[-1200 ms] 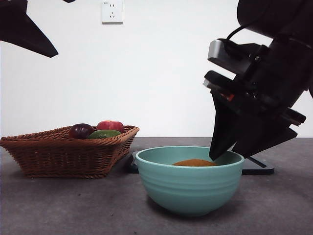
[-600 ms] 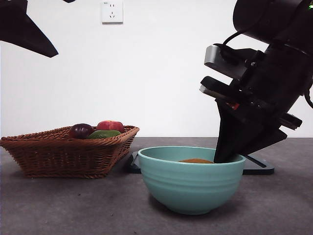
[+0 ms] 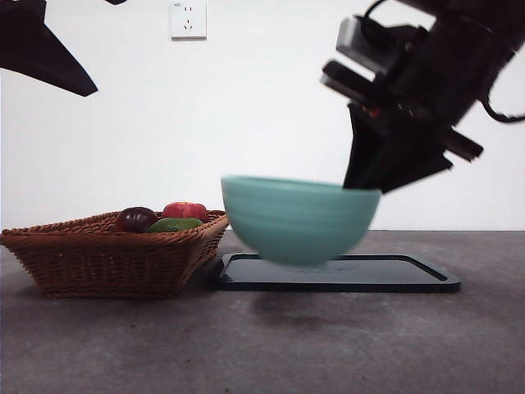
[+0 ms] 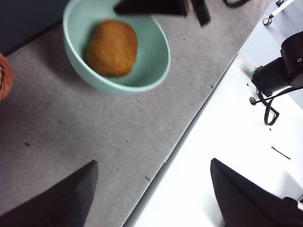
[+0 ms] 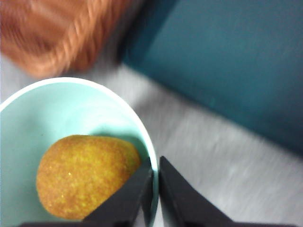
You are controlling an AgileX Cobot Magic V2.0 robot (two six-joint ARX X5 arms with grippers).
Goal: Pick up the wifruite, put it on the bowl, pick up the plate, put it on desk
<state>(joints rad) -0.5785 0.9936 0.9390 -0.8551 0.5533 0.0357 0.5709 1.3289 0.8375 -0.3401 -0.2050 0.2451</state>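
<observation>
The teal bowl [image 3: 295, 220] hangs in the air above the desk [image 3: 123, 345], slightly tilted and blurred by motion. My right gripper [image 3: 361, 176] is shut on its rim, one jaw inside and one outside, as the right wrist view shows [image 5: 155, 163]. The golden-brown wifruite [image 5: 85, 177] lies inside the bowl [image 5: 61, 109]. From the left wrist view I see the wifruite [image 4: 112, 47] in the bowl [image 4: 156, 71] too. My left gripper [image 4: 152, 163] is open and empty, high over the desk's edge. The only plate-like thing is a flat black tray [image 3: 336, 275].
A wicker basket [image 3: 107, 254] with a dark purple fruit [image 3: 135, 218], a red apple [image 3: 185, 211] and a green fruit stands on the left. The black tray [image 5: 227, 61] lies behind the bowl. The waiting left arm [image 3: 41, 49] shows at the top left corner.
The bowl, with the wifruite inside, has risen off the desk and shifted a little to the left. The right gripper climbed with it. The left arm stayed still.
</observation>
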